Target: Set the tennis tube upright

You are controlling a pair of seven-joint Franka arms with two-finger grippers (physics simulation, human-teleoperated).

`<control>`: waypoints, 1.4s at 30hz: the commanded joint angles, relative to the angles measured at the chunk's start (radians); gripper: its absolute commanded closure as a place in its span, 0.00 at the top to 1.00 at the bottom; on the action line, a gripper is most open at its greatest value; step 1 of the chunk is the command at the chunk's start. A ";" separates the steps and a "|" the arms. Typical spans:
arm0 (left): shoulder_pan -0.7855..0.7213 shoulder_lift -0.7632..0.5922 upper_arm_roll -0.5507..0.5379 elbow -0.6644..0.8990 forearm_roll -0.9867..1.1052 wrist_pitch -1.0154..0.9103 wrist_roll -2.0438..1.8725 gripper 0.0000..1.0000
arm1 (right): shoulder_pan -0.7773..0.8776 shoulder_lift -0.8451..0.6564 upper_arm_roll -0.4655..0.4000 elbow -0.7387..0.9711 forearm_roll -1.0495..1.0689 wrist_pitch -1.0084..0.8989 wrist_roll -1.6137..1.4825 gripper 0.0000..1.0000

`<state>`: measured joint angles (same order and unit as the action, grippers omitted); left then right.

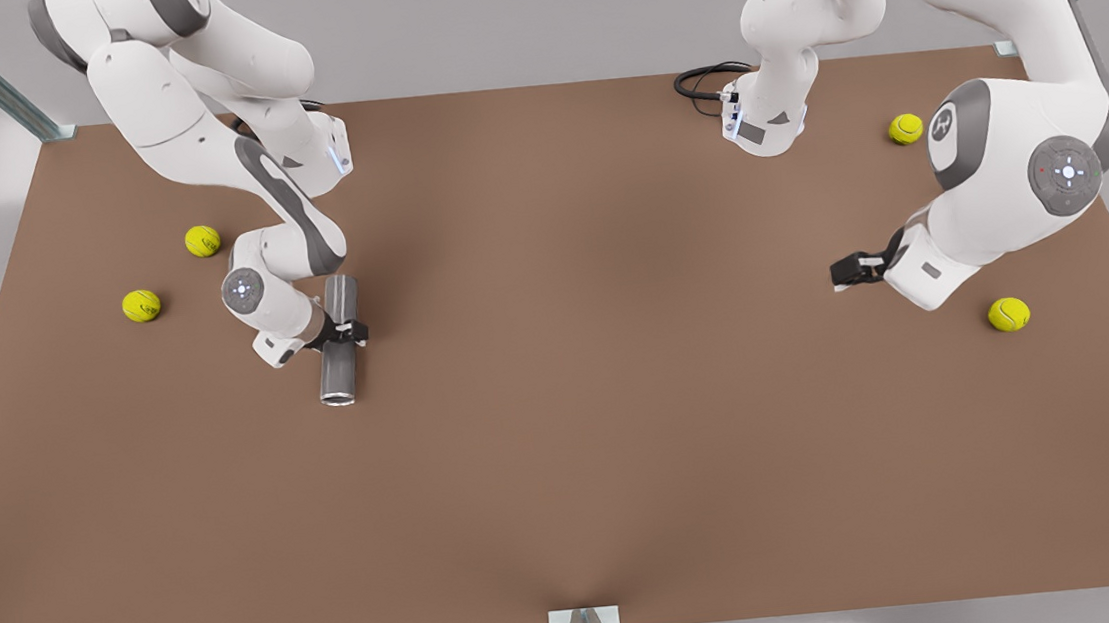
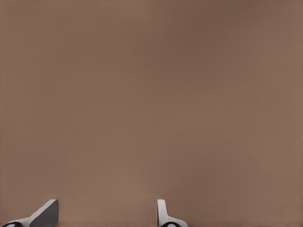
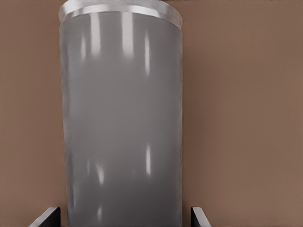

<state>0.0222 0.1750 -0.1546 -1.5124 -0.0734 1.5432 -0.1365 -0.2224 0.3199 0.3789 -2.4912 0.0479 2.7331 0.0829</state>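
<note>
**A:** So where's the tennis tube (image 1: 338, 342) sitting right now?

**B:** Lying flat on the brown table (image 1: 627, 446), on the front view's left side, about mid-depth. Its long axis runs near-to-far, and the lighter rim end points toward the near edge. Not upright at all.

**A:** Which arm is on it?

**B:** The right gripper (image 1: 346, 332). It's the arm on the front view's left, and it matches the right wrist view, where the tennis tube (image 3: 123, 118) sits between the two fingertips (image 3: 47, 217). The fingers straddle the tube around its middle. They look spread just wider than the tube, with a sliver of table showing on each side, so I'd call it released, not clamped yet.

**A:** And the other one?

**B:** The left gripper (image 1: 847, 271) is on the front view's right, hovering above bare table, well apart from the tube, waiting. In the left wrist view its fingertips (image 2: 45, 213) are wide apart with nothing between them, so it's unclenched and holding nothing.

**A:** Anything else around?

**B:** Four tennis balls. Two are left of the tube, (image 1: 202, 241) and (image 1: 141, 305), one is far right (image 1: 906, 128), and one is near right (image 1: 1008, 314).
</note>
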 commanded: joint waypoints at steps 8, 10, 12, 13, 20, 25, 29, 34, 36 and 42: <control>0.002 -0.002 0.000 0.000 -0.005 0.000 -0.002 0.99 | 0.000 -0.004 0.002 -0.002 -0.005 0.005 -0.003 0.73; 0.002 0.000 0.001 0.000 -0.005 0.002 -0.002 0.99 | 0.000 -0.002 0.002 -0.002 -0.005 0.005 -0.003 0.73; 0.001 0.005 0.000 0.000 -0.005 0.003 -0.002 0.99 | 0.000 0.001 0.000 -0.003 -0.007 0.005 -0.005 0.73; 0.001 0.005 0.001 0.000 -0.005 0.003 -0.002 0.99 | 0.002 0.001 0.000 -0.003 -0.007 0.005 -0.005 0.73; 0.001 0.001 0.001 0.000 -0.005 0.000 -0.003 0.99 | 0.005 0.002 0.000 -0.002 -0.007 0.005 -0.005 0.71; -0.001 0.005 0.001 -0.002 -0.005 0.002 -0.003 0.99 | 0.008 0.001 0.000 -0.002 -0.007 0.005 -0.005 0.69; 0.001 0.005 0.001 -0.002 -0.005 0.002 -0.003 0.99 | 0.009 0.001 0.000 -0.003 -0.007 0.005 -0.005 0.69; -0.001 0.005 0.001 -0.002 -0.005 0.002 -0.005 0.99 | 0.008 -0.005 0.002 -0.002 -0.007 0.000 -0.006 0.68; -0.002 0.006 0.001 -0.002 -0.005 0.003 -0.006 0.99 | 0.008 -0.016 0.002 -0.003 -0.008 -0.004 -0.006 0.68; -0.002 0.006 0.001 -0.002 -0.005 0.003 -0.006 0.99 | 0.021 -0.082 0.011 0.002 -0.008 -0.033 -0.005 0.68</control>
<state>0.0200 0.1797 -0.1534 -1.5140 -0.0783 1.5463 -0.1427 -0.1863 0.2378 0.3950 -2.4862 0.0434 2.6990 0.0813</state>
